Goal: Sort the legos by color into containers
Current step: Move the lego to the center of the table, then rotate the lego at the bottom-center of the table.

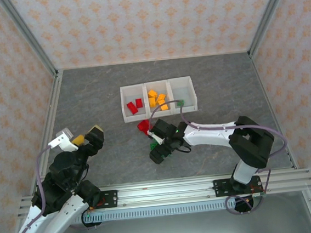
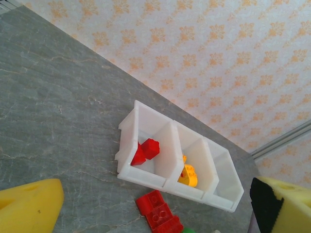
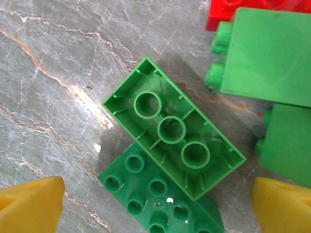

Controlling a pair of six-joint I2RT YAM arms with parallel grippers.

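Right end effector (image 3: 155, 206) is hovering, jaws apart, over loose green legos (image 3: 172, 128); the containers (image 1: 161, 115) are holding reds (image 1: 134, 106) and oranges (image 1: 157, 100) (one red brick (image 1: 142, 126) is lying outside).

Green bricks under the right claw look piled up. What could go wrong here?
The upturned green brick overlaps a darker green brick, so the open right gripper might pinch both, or tip one away. The red brick sits close to the green pile and could get nudged along.
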